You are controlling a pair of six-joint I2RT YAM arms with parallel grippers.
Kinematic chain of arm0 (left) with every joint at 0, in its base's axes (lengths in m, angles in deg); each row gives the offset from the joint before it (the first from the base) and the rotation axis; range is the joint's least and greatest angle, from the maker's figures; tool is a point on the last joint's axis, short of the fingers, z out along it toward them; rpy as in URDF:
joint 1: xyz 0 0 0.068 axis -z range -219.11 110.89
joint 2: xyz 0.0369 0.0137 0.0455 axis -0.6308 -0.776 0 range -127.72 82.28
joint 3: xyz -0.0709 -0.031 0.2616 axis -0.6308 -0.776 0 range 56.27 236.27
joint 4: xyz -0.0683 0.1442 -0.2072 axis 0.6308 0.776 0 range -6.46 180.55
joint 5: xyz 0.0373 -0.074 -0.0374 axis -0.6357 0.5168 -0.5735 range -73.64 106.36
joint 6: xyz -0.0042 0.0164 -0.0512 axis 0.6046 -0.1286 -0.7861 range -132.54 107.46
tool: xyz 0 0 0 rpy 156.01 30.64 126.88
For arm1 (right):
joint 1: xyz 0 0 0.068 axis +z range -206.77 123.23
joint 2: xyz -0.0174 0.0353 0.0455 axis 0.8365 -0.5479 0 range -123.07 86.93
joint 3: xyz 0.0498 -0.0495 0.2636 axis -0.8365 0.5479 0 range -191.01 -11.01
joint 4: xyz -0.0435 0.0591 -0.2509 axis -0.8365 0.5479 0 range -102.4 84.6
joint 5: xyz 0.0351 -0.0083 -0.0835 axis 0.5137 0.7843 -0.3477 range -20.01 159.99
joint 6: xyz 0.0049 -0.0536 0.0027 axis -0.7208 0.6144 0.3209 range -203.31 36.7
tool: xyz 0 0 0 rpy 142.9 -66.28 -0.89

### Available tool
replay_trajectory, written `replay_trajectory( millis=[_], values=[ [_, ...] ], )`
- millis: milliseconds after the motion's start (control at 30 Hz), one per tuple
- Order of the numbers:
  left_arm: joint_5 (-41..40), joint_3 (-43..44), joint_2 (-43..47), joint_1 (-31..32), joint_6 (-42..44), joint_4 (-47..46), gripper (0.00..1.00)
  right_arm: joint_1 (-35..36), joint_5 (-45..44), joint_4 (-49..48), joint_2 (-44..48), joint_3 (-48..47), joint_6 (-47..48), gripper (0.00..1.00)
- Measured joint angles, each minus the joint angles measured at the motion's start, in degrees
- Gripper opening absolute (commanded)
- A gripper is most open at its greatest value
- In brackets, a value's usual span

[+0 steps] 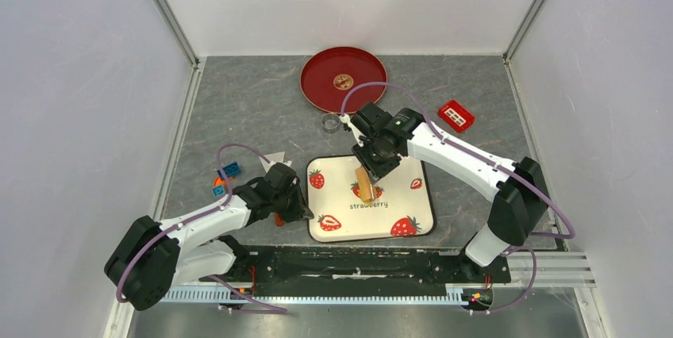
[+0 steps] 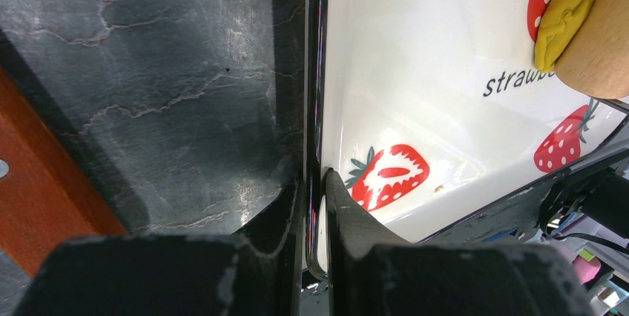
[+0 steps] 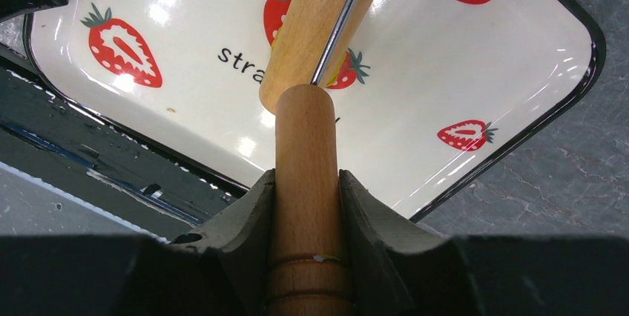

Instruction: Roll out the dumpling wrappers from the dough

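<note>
- The tray (image 1: 401,195) below both arms is white with a dark rim. It bears strawberry pictures and the black word "strawberry". The left wrist view shows only "strawbe" and the right wrist view only "stra".
- The left end effector (image 2: 316,182) is clamped on the tray's left rim, one finger inside the tray and one outside over the surface (image 1: 238,108).
- The right end effector (image 3: 306,179) is closed on the wooden handle of the rolling pin (image 3: 315,27). The barrel lies just beyond its fingertips, joined to the handle by a metal wire.
- The dough (image 2: 567,15), a yellow lump, sits on the tray, pressed under the barrel.
- Beyond the right end effector, the red plate (image 1: 317,88) is empty, with a small yellow emblem near its middle.
- A metal ring (image 1: 329,122) stands just left of the right end effector, between plate and tray.
- A red box (image 1: 455,115) lies off to its right.
- Blue blocks (image 1: 230,170) sit beyond the left end effector.
- White walls bound the surface on three sides.
</note>
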Motion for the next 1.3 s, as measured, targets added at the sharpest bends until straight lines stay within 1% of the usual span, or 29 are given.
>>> replay_trajectory(
  millis=[700, 967, 1133, 1233, 1300],
  values=[
    [0.0, 0.0, 0.0, 0.0, 0.0, 0.0, 0.02, -1.0, 3.1, -2.9, 0.4, 2.4, 1.9, 0.0],
    [0.0, 0.0, 0.0, 0.0, 0.0, 0.0, 0.02, -3.0, 6.8, -5.1, 1.0, 4.5, 2.1, 0.0],
    [0.0, 0.0, 0.0, 0.0, 0.0, 0.0, 0.02, -3.9, 9.7, -8.2, 1.3, 6.4, 1.9, 0.0],
    [0.0, 0.0, 0.0, 0.0, 0.0, 0.0, 0.02, -3.9, 15.0, -15.4, -0.5, 9.3, 0.6, 0.0],
    [0.0, 0.0, 0.0, 0.0, 0.0, 0.0, 0.02, -3.9, 16.7, -17.7, -1.1, 9.7, 0.4, 0.0]
  ],
)
